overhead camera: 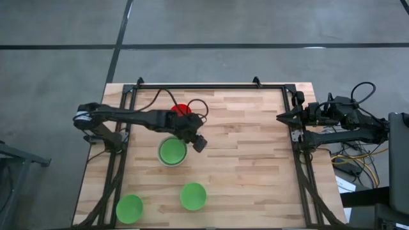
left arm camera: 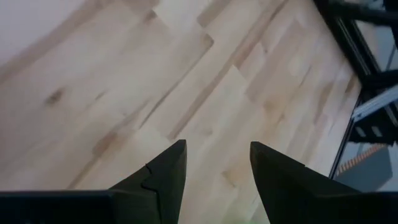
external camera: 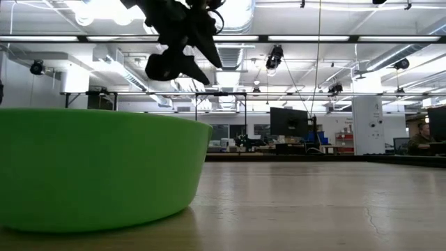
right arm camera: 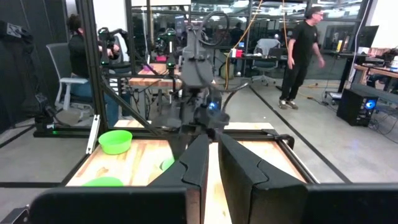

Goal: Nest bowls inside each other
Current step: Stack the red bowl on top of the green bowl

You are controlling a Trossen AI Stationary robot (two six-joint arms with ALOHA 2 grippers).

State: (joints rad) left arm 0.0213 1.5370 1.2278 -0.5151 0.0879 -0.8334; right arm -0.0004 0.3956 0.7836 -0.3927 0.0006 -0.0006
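A green bowl (overhead camera: 172,151) sits inside a pale grey-white bowl (overhead camera: 160,157) at the table's middle left. A red bowl (overhead camera: 181,109) stands behind them, partly hidden by my left arm. Two more green bowls (overhead camera: 130,208) (overhead camera: 193,196) rest near the front edge; one of them fills the low view's left (external camera: 90,174). My left gripper (overhead camera: 200,144) (left arm camera: 217,146) hangs open above the table, just right of the nested pair, tilted downward, with only bare wood between its fingers. My right gripper (overhead camera: 278,117) (right arm camera: 213,140) waits shut at the table's right edge.
A black frame (overhead camera: 211,85) runs along the table's far, left and right sides. Bare wood (overhead camera: 249,160) lies between the bowls and the right rail. People and desks show in the room beyond the table.
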